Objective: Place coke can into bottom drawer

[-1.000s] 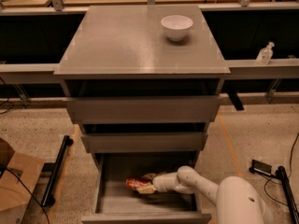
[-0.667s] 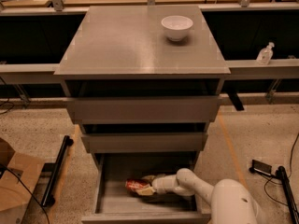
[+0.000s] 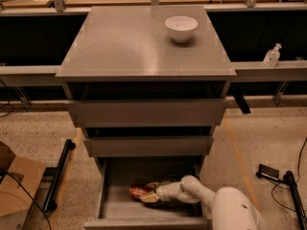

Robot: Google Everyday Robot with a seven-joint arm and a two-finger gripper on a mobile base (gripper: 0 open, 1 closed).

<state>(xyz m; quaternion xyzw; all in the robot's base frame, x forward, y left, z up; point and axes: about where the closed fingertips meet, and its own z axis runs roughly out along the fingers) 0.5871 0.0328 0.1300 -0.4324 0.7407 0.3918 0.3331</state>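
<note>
The coke can (image 3: 138,191), red with pale lettering, lies on its side inside the open bottom drawer (image 3: 144,223), left of centre on the drawer floor. My gripper (image 3: 149,195) reaches down into the drawer from the lower right. Its pale fingers (image 3: 150,198) open at the can's right end. My white arm (image 3: 192,191) crosses the right half of the drawer and hides the floor there.
Two grey drawers (image 3: 146,113) above show only flat fronts. A white bowl (image 3: 181,28) stands on the cabinet top (image 3: 124,47). A cardboard box (image 3: 14,188) and a black bar (image 3: 58,175) lie on the floor at left. Cables and a black device (image 3: 271,172) lie at right.
My gripper and the can have shifted slightly to the left and lower inside the drawer. My arm reaches a little lower.
</note>
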